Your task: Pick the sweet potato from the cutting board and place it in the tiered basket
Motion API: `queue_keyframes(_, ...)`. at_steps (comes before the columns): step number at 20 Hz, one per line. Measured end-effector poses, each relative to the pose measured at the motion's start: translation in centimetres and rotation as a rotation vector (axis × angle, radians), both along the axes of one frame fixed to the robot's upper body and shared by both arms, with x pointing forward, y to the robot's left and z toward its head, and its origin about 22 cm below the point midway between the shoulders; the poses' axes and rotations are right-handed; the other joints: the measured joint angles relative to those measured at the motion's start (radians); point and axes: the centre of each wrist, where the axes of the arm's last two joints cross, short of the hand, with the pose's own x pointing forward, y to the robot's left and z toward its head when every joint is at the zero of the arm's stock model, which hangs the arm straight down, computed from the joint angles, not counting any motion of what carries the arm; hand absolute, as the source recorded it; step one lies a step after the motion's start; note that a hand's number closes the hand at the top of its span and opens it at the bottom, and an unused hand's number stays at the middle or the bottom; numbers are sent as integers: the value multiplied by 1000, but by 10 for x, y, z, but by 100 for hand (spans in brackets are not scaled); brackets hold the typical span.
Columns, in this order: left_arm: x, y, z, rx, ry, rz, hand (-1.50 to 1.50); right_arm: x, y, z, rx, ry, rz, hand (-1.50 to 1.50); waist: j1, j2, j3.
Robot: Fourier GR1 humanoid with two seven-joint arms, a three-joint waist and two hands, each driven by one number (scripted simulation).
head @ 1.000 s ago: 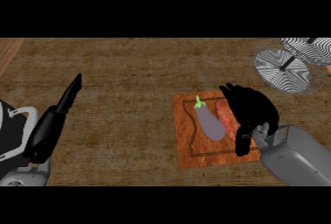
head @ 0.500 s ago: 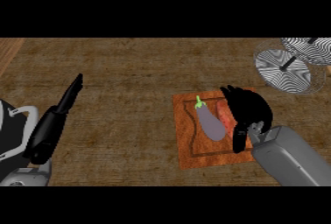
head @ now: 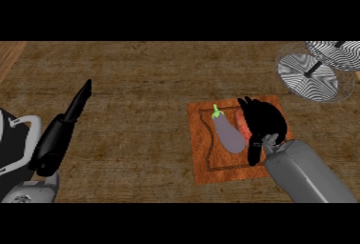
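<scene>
An orange-brown cutting board (head: 211, 169) lies right of the counter's middle. On it rests a grey-purple eggplant (head: 229, 133) with a green stem. Just right of the eggplant a reddish strip, the sweet potato (head: 243, 125), shows; the rest of it is hidden under my right hand (head: 264, 121). That hand hovers over the board's right half, fingers stretched away from me and thumb (head: 252, 155) pointing back, not closed round anything. My left hand (head: 76, 105) rests at the far left, fingers straight. The wire tiered basket (head: 315, 71) stands at the top right.
A black-and-white appliance (head: 10, 143) sits at the left edge beside my left forearm. Bare wooden counter (head: 141, 71) stretches between the two arms and behind the board.
My right hand has slid left across the board, closer to the eggplant, covering more of the reddish sweet potato. The left hand has not moved.
</scene>
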Motion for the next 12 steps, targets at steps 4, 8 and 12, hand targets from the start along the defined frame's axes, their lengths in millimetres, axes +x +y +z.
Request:
queue_keyframes(4,-4,-6,-3,1,-2,-1,0,5,-1,-9,-15,30,26,150,1,0,0)
queue_keyframes(8,-3,-3,-6,2,-4,-3,0,8,4,-16,85,6,48,150,1,-1,-1)
queue_keyframes(12,-7,2,-4,2,-4,3,0,5,4,-17,99,-45,108,150,0,-1,-1)
